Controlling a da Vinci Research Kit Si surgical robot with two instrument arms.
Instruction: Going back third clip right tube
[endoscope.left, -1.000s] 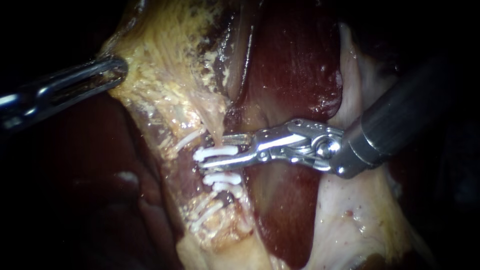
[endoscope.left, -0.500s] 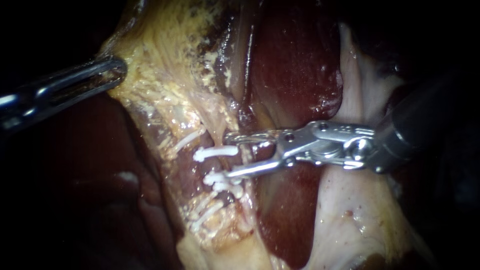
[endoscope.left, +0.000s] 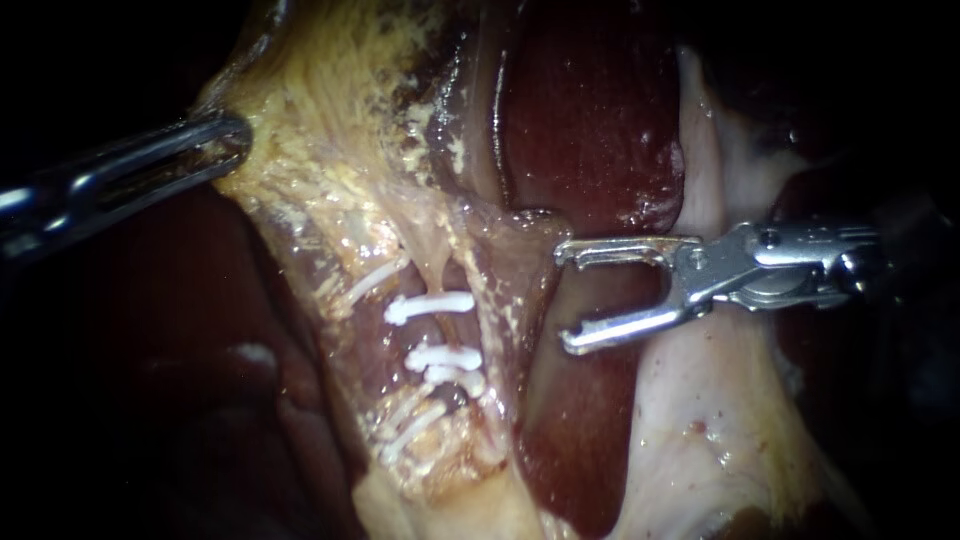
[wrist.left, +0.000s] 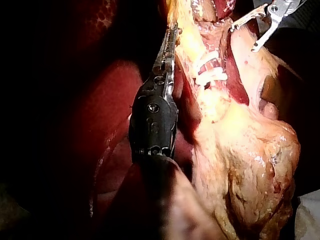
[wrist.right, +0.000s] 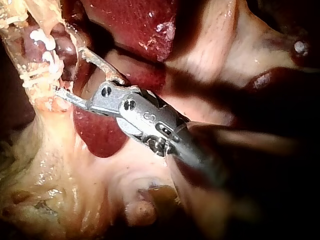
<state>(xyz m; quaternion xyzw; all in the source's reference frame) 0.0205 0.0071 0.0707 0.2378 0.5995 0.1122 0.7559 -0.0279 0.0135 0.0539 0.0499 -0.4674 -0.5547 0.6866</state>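
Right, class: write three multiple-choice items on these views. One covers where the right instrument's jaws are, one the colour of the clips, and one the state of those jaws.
1. Where are the jaws of the right instrument?
A) apart from the clips, beside them, over the liver
B) closed round a clip
C) out of the endoscope view

2. What colour are the clips on the tube?
A) blue
B) white
C) gold

3. The right instrument's jaws are:
A) shut on the tube
B) shut, holding nothing
C) open, holding nothing

Answers:
1 A: bare tissue lies between the jaws and the clips.
2 B: the clips show white against the pale tube.
3 C: a wide gap shows between the jaws, with nothing gripped.
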